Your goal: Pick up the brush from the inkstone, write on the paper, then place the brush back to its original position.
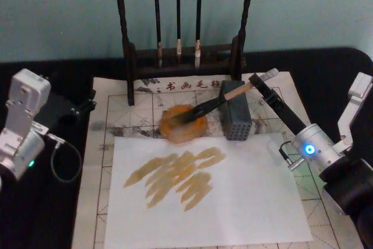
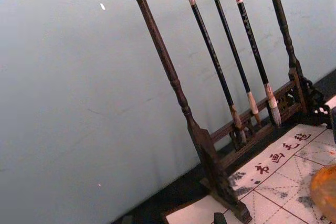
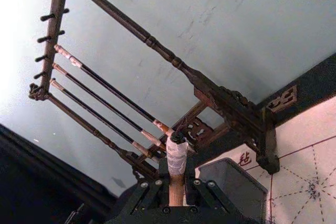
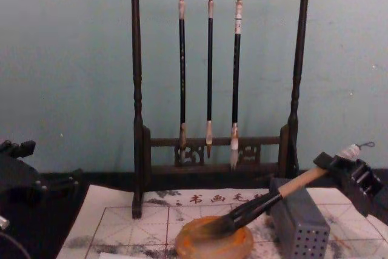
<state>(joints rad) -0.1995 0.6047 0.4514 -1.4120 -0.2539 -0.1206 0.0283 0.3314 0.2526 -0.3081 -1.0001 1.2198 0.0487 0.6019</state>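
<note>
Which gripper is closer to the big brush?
Right. The right gripper is shut on the brush's handle end; the left gripper sits far off, beside the paper's left edge.

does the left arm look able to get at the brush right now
Probably not: the right pincer grips the brush at its top end, and the left arm sits left of the paper, short of the inkstone.

We find the inkstone orange-brown, perhaps greyish at centre; the brush on it goes pale wood to black. Beside it the block is grey, perforated; before it tan strokes streak a white sheet.
</note>
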